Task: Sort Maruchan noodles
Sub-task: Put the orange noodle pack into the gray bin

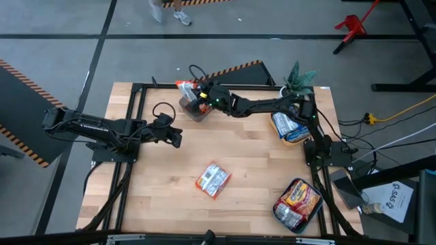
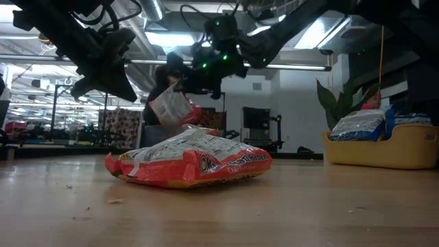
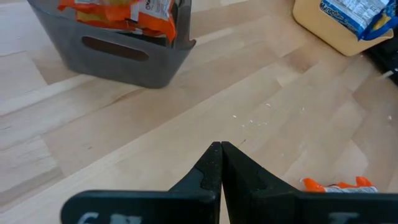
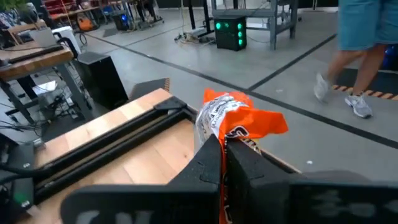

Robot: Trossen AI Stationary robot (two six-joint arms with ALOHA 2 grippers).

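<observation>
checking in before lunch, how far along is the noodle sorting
Mostly sorted: packets already sit in the grey bin, the yellow bin and the front-right bin. In hand: the right gripper, fingers shut on an orange packet, is over the grey bin. Left: one red-orange packet lies loose mid-table. The left gripper waits shut at the left of the table.

2 dark arms over the desk, the right one stretched far across it

The right arm runs from its base at the desk's right edge toward the far middle, its hand (image 1: 193, 91) pinched tight on an orange packet (image 4: 239, 121). The left arm reaches in from the left edge, elbow bent, its hand (image 1: 176, 137) hanging well above the boards with both fingers (image 3: 208, 171) pressed together, holding nothing.
</observation>
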